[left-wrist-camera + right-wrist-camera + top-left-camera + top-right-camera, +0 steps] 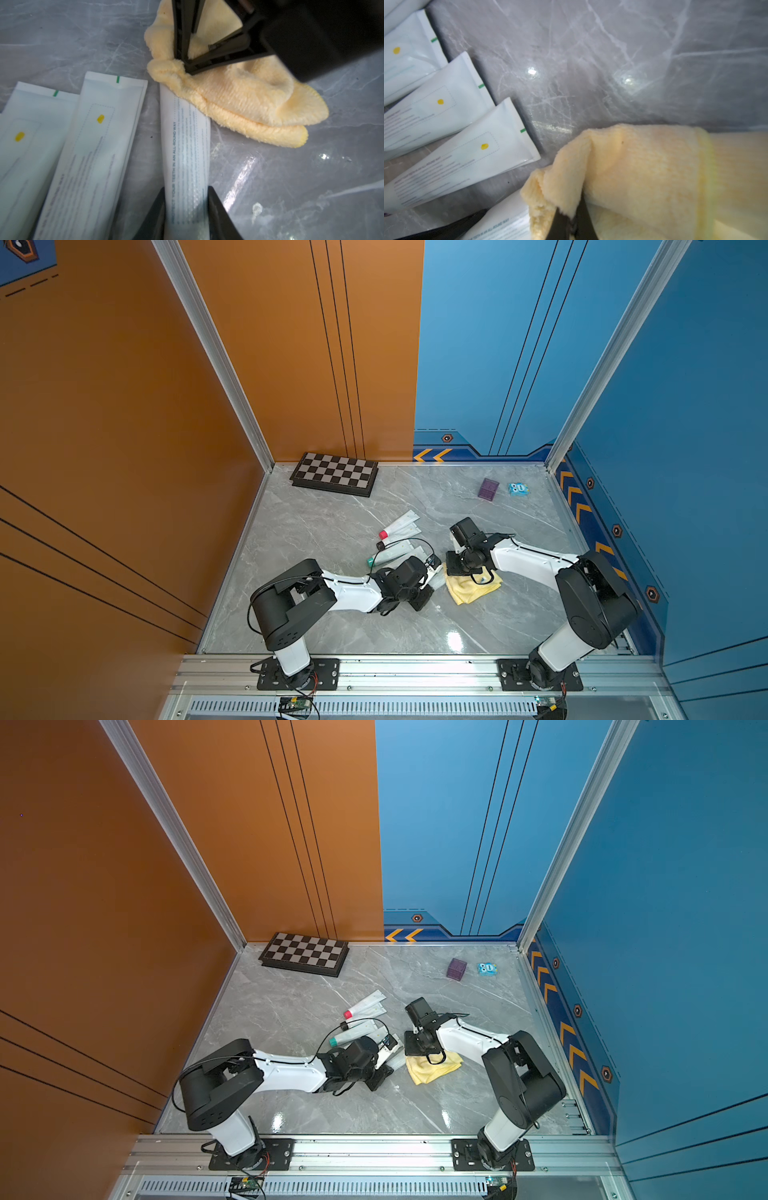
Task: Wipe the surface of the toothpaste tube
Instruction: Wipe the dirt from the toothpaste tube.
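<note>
In both top views the yellow terry cloth [473,591] [432,1069] lay near the middle of the grey marble table [415,635]. In the left wrist view the left tool [186,188] clamped the white toothpaste tube [187,145], whose far end lay under the cloth. In the right wrist view the right tool [572,209] was closed, pinching a cloth fold beside that tube.

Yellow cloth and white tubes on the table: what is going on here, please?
The left end effector is shut on one toothpaste tube, which lies on the marble table. The right end effector pinches a fold of the yellow cloth, whose edge lies over the tube's flat end. Other toothpaste tubes lie beside it, not held. Wiping appears to be under way or about to begin.
</note>
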`<action>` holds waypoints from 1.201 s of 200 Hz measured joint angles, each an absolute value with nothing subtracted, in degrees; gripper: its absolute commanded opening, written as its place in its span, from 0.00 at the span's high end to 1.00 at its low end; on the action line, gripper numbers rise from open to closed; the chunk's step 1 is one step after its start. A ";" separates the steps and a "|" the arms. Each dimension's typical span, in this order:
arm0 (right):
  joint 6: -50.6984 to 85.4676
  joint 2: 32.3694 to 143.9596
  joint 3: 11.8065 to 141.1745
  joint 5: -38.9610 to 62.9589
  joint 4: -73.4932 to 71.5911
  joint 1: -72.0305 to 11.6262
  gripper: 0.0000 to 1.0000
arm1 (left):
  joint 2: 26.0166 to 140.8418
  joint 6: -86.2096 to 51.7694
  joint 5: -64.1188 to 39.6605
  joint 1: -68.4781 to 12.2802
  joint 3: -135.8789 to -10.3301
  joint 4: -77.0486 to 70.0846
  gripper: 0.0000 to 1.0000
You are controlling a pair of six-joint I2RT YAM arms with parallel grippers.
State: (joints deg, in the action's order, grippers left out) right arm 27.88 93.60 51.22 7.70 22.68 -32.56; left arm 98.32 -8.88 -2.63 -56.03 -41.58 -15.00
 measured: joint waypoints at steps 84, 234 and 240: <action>28.71 92.77 50.50 8.08 21.21 -34.52 1.00 | 98.37 -9.10 -2.37 -56.18 -41.54 -15.03 0.84; 31.83 88.42 42.78 19.27 11.97 -32.47 1.00 | 99.48 -9.52 -2.39 -56.23 -41.54 -16.16 0.85; 31.83 88.23 42.78 19.22 12.36 -32.73 1.00 | 99.48 -9.74 -2.42 -56.23 -41.50 -16.21 0.85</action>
State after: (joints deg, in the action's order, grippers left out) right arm 31.83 88.23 42.78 19.22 12.36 -32.73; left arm 99.48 -9.74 -2.42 -56.23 -41.50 -16.21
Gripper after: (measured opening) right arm 0.054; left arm 0.304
